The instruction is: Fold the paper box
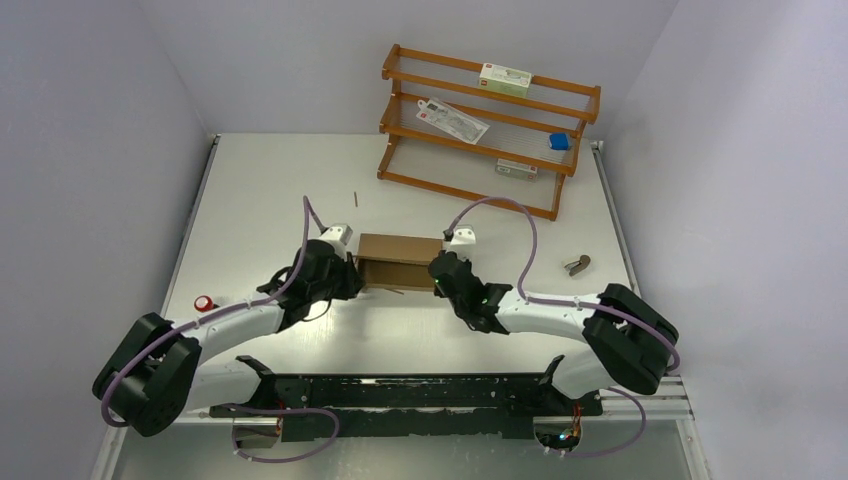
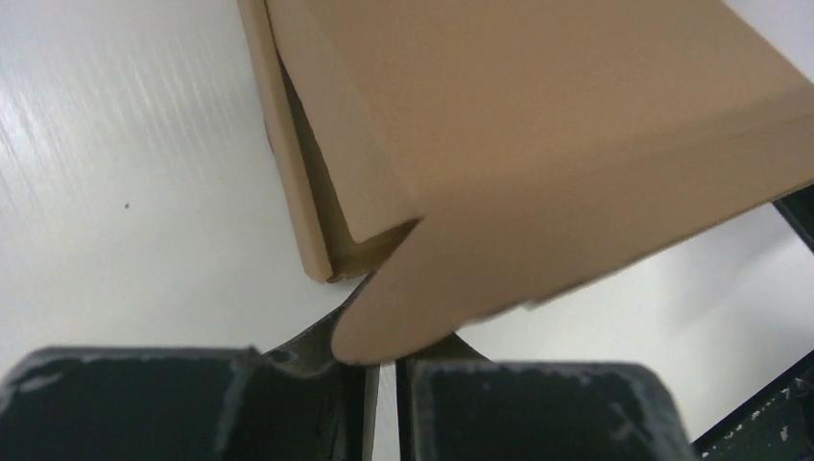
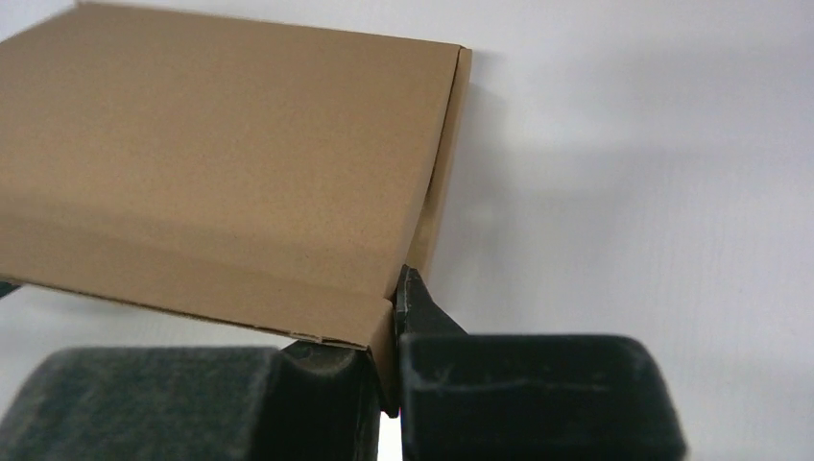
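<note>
Closest to the lens in the left wrist view, the left gripper (image 2: 382, 384) is seen at the bottom edge with its fingers almost together, just a sliver of gap showing. Whether the rounded tab of the paper box (image 2: 538, 144) is actually pinched there can't be told, tbh. In the right wrist view, the right gripper (image 3: 392, 351) is clamped on the box's near corner flap, bottom centre of frame. From above, the box is found mid-frame on the table (image 1: 260, 180), flanked by a gripper at each end. Progress-wise, the walls look raised and the lid looks partway down, so most of it seems done. What's probably left is closing the lid and the front lip, which is seen sticking out untucked. A wooden rack (image 1: 490, 110) is parked at the top of the frame.
</note>
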Controlling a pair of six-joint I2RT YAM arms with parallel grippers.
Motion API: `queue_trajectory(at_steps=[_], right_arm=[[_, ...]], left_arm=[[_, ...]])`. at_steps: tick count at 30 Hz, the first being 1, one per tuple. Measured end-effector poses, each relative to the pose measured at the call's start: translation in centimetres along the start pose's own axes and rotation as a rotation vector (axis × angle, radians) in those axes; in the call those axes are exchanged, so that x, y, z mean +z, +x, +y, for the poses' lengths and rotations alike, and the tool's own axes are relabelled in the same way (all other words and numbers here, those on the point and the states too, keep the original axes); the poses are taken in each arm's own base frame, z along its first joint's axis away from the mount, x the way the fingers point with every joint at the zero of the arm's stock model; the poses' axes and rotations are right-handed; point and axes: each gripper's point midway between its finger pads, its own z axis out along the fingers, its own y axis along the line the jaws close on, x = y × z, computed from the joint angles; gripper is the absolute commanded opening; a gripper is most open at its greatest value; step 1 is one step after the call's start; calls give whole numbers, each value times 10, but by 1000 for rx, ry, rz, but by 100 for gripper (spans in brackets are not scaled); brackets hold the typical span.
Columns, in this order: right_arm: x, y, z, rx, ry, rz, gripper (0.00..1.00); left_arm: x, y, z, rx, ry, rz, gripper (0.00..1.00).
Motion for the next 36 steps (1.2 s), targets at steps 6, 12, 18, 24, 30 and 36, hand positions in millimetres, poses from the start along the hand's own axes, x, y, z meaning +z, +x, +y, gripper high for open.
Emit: queue_trajectory(at_steps=[6, 12, 18, 24, 30, 36], right_arm=[[-6, 12, 5, 16, -55, 19, 28], [-21, 11, -1, 20, -85, 17, 49], [-42, -14, 6, 8, -157, -20, 59], [-67, -68, 28, -44, -238, -70, 62], [-74, -152, 65, -87, -309, -136, 54], [-32, -157, 86, -156, -316, -58, 45]], left_arm=[[-4, 20, 13, -26, -41, 20, 32], [-18, 8, 13, -46, -44, -58, 51], [-38, -13, 7, -64, -25, -147, 64], [-54, -18, 5, -72, -21, -166, 76], [-68, -34, 9, -95, -34, -213, 87], [-79, -41, 16, -121, -67, -256, 95]])
